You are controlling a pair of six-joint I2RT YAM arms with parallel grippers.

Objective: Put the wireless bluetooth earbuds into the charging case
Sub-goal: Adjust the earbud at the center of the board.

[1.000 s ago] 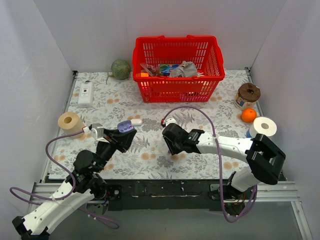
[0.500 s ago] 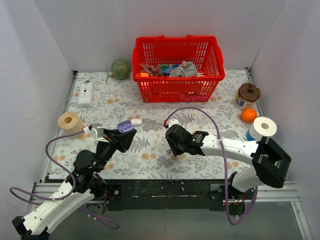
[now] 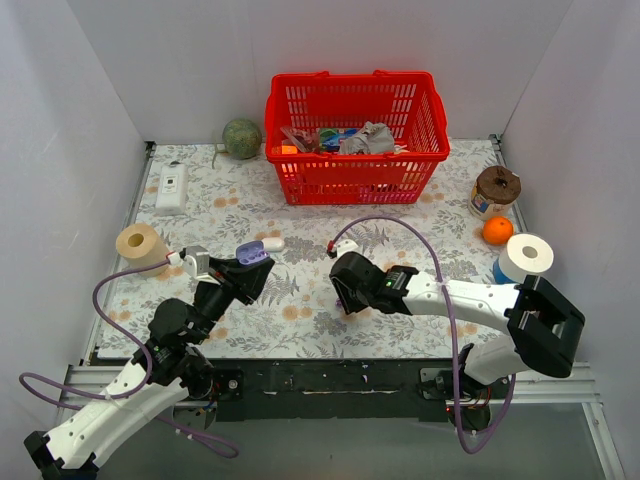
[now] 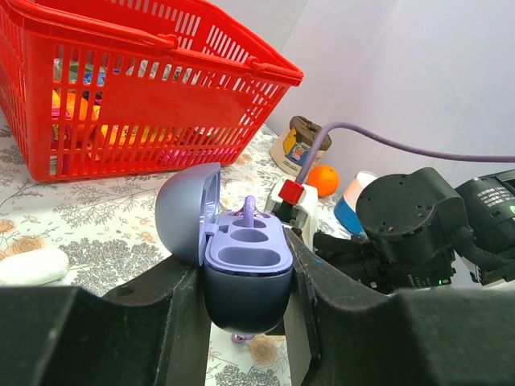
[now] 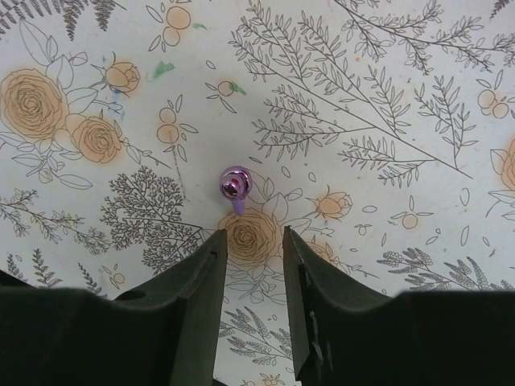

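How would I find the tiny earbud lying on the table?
Start at the big red basket, then come toward the right claw. Just beyond that open claw lies the earbud: a tiny shiny purple bead with a short stem, unlike the flat printed roses around it.

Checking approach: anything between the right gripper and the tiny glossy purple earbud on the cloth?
No. Right wrist view shows only bare floral cloth between right gripper and tiny glossy purple earbud.

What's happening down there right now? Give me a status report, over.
Left claw shut on the charging case, lid open. Right claw open, poised just short of a loose earbud. Nothing between claw and earbud.
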